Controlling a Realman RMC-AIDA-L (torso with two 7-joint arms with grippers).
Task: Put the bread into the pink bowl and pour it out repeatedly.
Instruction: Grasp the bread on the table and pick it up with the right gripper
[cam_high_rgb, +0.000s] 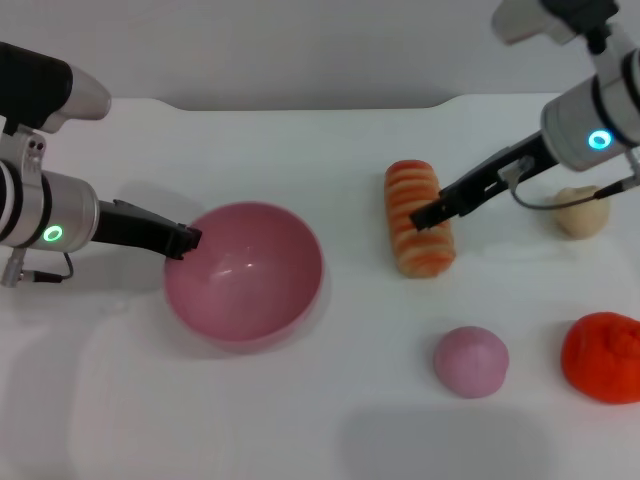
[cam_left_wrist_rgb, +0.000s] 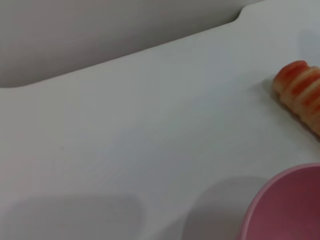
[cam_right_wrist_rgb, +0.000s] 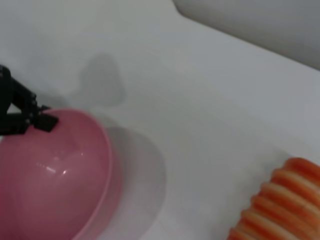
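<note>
Pink bowl (cam_high_rgb: 245, 272) sits empty, left gripper (cam_high_rgb: 186, 240) clamped on its rim; bread (cam_high_rgb: 419, 217) lies on the table just beside — right gripper (cam_high_rgb: 432, 214) over it, grip unclear. Risk: ridged loaf rolls away — off-centre pinch.

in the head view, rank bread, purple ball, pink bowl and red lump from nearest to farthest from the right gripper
From the right gripper:
1. bread, right under its tips
2. purple ball, nearer the robot
3. Too close to call: the pink bowl, to the left, and the red lump, far right
</note>
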